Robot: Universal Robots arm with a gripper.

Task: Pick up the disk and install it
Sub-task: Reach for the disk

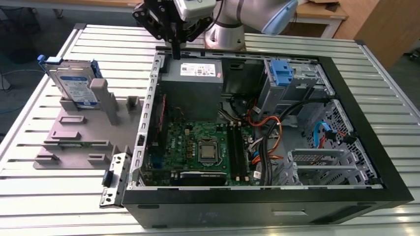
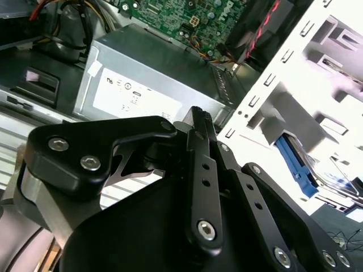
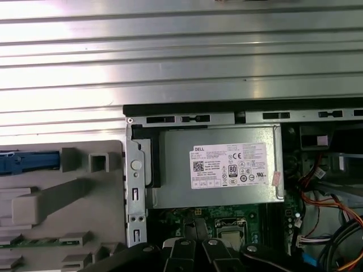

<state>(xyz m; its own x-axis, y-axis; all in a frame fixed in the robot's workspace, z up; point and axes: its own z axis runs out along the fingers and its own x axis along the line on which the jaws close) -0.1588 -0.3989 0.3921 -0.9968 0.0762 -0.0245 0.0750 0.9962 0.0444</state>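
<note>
On the grey fixture (image 1: pixel 78 132), at about 10 o'clock from the open computer case (image 1: pixel 262 214) in the exterior view, the disk (image 1: pixel 74 84) stands upright on its edge (label outward, blue rails along its sides), well apart from the gripper (image 1: pixel 176 53). That gripper hangs over the case's far wall, at 12 o'clock of the power supply (image 1: pixel 194 86), clenched on nothing. In the second wrist view the fingertips (image 2: pixel 199 122) press together, with the supply's white sticker behind them. The motherboard (image 1: pixel 196 142) lies at 6 o'clock of the supply, and a blue latch piece (image 1: pixel 280 73) stands at its 3 o'clock. All rests on a slatted metal table (image 1: pixel 39 196).
</note>
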